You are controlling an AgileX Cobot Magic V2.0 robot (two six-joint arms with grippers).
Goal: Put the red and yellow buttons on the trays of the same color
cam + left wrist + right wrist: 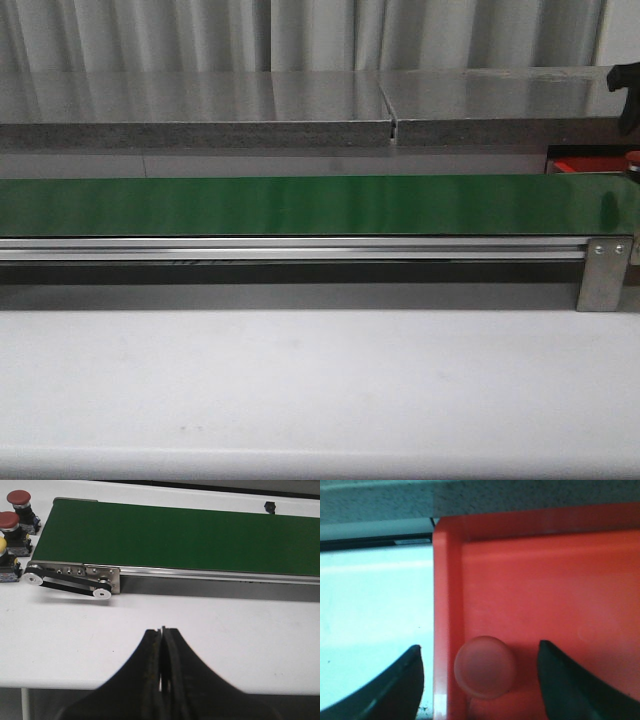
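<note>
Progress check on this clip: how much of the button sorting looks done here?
Done: one red button lies in the red tray, with the right gripper open on either side of it, not touching. In hand: nothing; the left gripper is shut and empty. Left: two red-capped buttons and a yellow button sit beside the green belt. No yellow tray is in view.

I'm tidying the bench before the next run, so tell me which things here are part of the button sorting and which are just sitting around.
Part of the job:
- red button between the open right claw, inside the red tray
- two spare red buttons
- yellow button, partly cut off
- left claw, shut, empty

Just there:
- green conveyor belt
- white table
- small black part beyond the belt
</note>
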